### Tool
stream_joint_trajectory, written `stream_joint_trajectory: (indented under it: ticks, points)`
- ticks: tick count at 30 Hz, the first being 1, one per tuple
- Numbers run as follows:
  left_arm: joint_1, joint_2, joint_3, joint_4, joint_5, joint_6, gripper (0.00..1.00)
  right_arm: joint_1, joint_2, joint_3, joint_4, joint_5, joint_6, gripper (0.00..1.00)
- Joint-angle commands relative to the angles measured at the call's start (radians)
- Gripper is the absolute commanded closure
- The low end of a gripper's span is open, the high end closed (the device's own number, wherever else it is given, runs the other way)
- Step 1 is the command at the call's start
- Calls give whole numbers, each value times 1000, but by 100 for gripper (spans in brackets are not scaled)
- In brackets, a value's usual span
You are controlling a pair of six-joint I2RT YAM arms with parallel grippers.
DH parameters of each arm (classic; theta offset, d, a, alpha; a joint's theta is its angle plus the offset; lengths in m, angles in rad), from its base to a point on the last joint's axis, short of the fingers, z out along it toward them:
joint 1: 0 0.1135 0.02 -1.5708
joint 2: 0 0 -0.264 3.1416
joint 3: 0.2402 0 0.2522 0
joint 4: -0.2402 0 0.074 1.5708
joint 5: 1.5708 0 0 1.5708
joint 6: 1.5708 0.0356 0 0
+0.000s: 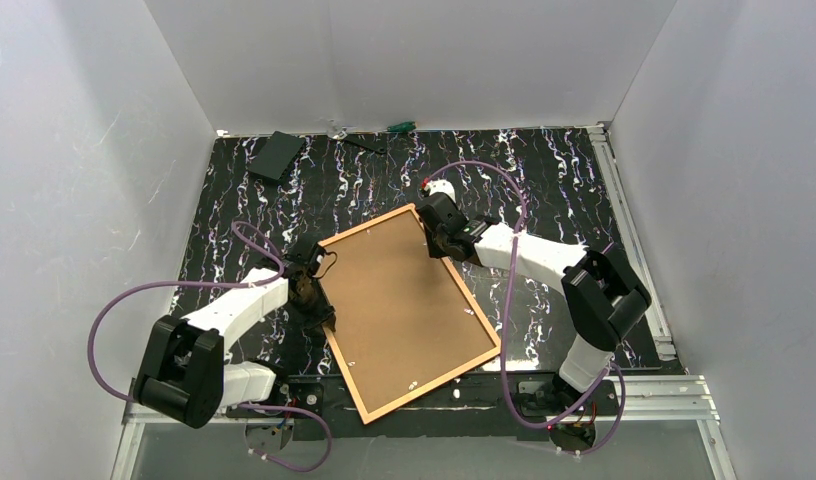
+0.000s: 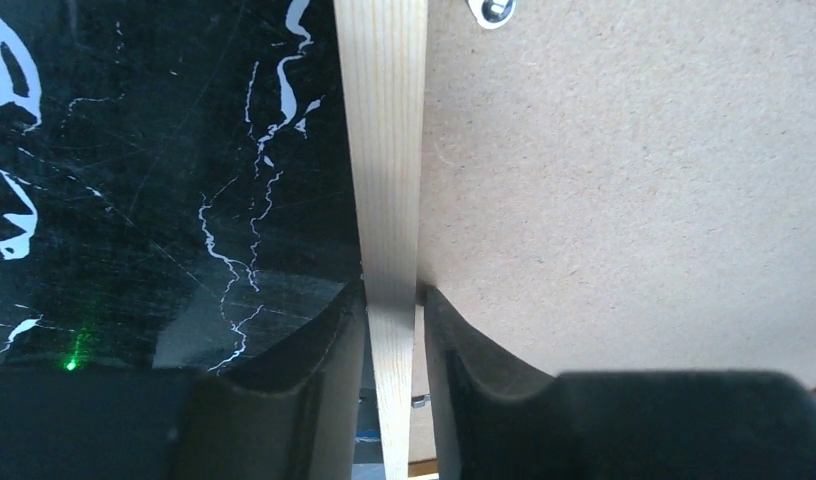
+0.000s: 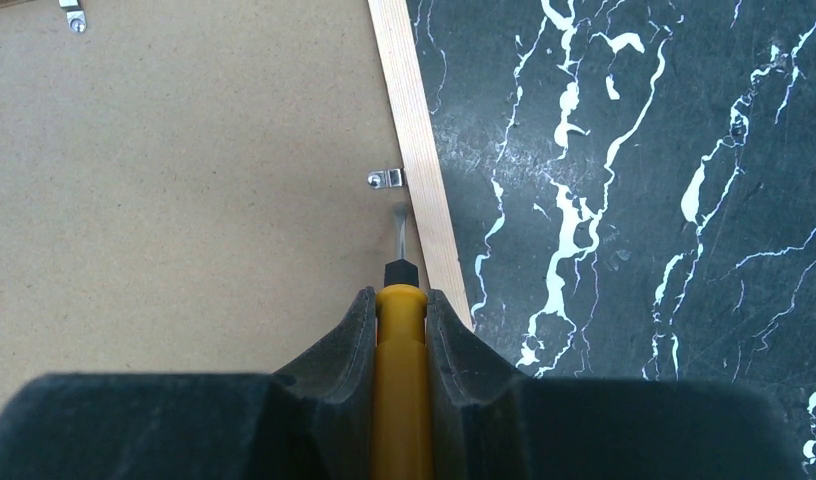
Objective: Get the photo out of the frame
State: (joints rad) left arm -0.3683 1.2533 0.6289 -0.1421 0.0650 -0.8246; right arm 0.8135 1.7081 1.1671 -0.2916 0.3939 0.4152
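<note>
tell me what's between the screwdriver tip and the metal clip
Nothing but bare backing board separates screwdriver tip from metal clip; right wrist view shows it.

The frame (image 2: 384, 150) lies flat on the table (image 3: 634, 200), between the two pincers. One rail passes between the fingers of the left pincer (image 2: 394, 295) and runs on ahead. To the left of this pincer is the table, and to its right the photo (image 2: 634, 200), back up inside the frame. The right pincer (image 3: 399, 295) has a screwdriver (image 3: 399, 400) between its fingers, with the tip ahead on the photo's back, just beside a rail. A clip (image 3: 386, 179) sits just ahead of the tip, touching that rail.
</note>
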Motion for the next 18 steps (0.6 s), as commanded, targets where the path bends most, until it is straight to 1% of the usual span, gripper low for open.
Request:
stream_joint_trajectory:
  ticks: [1,3,5,8,11,17,18]
  points:
    - [5,27,-4,-102,-43,29,79,-2,22,-21,61,48,-27,99]
    - [4,31,-5,-103,-60,39,87,-2,40,-13,84,33,-45,99]
    - [5,42,0,-111,-65,55,100,-2,55,-12,124,22,-63,99]
    - [4,66,17,-136,-71,80,100,-2,92,13,168,31,-107,99]
    - [4,83,29,-147,-74,95,100,-1,91,-14,296,-10,-188,99]
    - [4,101,42,-136,-65,101,100,-2,120,-8,393,-43,-308,99]
    - [5,109,45,-135,-41,101,100,-1,128,-5,401,-49,-348,99]
